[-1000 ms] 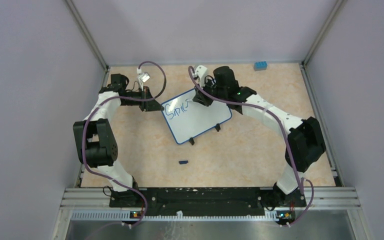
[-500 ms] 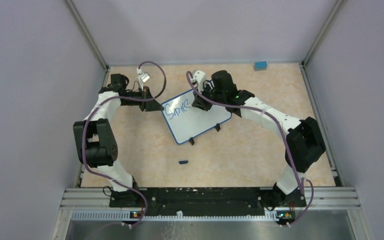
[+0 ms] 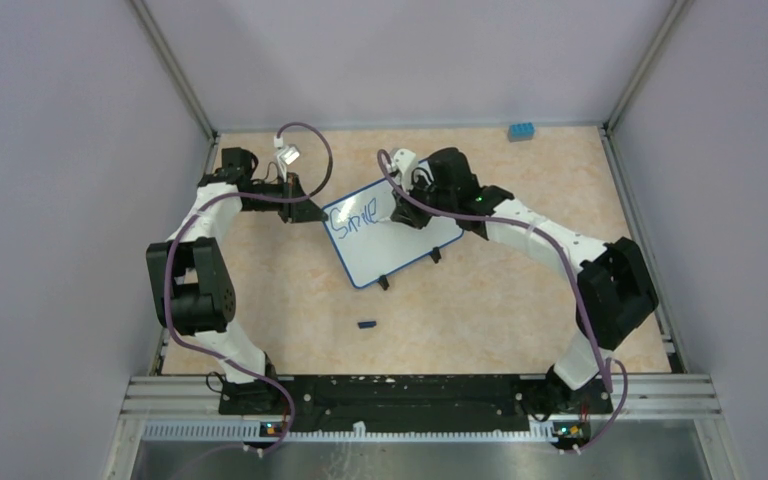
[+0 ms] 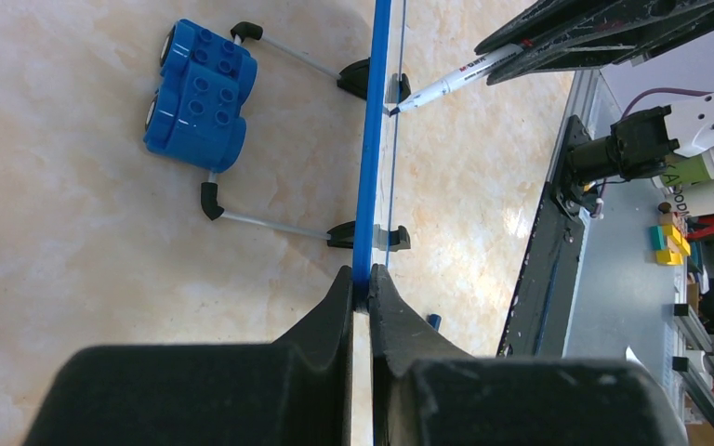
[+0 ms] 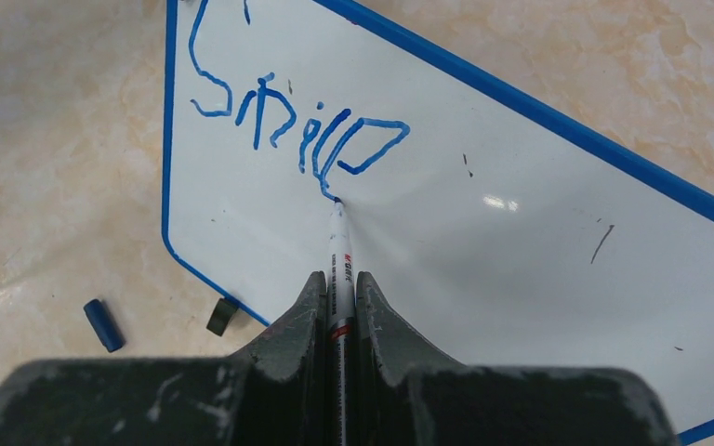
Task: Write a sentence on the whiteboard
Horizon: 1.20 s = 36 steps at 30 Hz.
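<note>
The whiteboard lies tilted in the middle of the table, white with a thin blue frame and two black feet. Blue writing reads "Smile" near its top left corner; it also shows in the top view. My left gripper is shut on the board's blue edge at the left corner. My right gripper is shut on a white marker, whose tip touches the board at the foot of the last letter. In the left wrist view the marker meets the board edge-on.
A blue marker cap lies on the table in front of the board, also in the right wrist view. A blue toy block sits at the back right. Walls enclose the table.
The right gripper has moved slightly nearer with the marker, and the word has grown from "Smi" strokes to "Smile". The left gripper and board have not moved.
</note>
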Each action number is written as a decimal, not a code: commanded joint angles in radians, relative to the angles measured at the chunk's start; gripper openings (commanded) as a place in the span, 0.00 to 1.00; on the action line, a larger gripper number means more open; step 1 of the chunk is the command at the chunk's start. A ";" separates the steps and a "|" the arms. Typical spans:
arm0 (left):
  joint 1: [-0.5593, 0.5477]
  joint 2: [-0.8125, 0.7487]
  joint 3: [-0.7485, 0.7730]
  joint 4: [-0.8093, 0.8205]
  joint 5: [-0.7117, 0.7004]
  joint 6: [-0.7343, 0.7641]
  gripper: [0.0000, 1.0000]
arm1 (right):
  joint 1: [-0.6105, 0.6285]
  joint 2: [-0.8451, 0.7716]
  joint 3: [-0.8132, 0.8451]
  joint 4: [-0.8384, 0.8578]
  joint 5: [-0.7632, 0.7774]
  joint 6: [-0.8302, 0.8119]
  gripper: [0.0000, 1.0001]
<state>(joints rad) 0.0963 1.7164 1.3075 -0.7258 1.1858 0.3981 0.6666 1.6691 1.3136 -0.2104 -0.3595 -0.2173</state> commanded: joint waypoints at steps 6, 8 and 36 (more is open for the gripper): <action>-0.020 -0.015 0.020 -0.006 -0.008 0.028 0.00 | -0.025 -0.039 0.034 0.006 0.041 -0.024 0.00; -0.020 -0.017 0.019 -0.006 -0.009 0.027 0.00 | -0.025 -0.042 0.041 0.002 0.028 -0.021 0.00; -0.021 -0.013 0.016 -0.004 -0.010 0.033 0.00 | -0.033 -0.020 0.062 0.019 0.053 -0.028 0.00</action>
<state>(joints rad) 0.0956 1.7164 1.3075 -0.7254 1.1889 0.3950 0.6449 1.6562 1.3296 -0.2249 -0.3359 -0.2276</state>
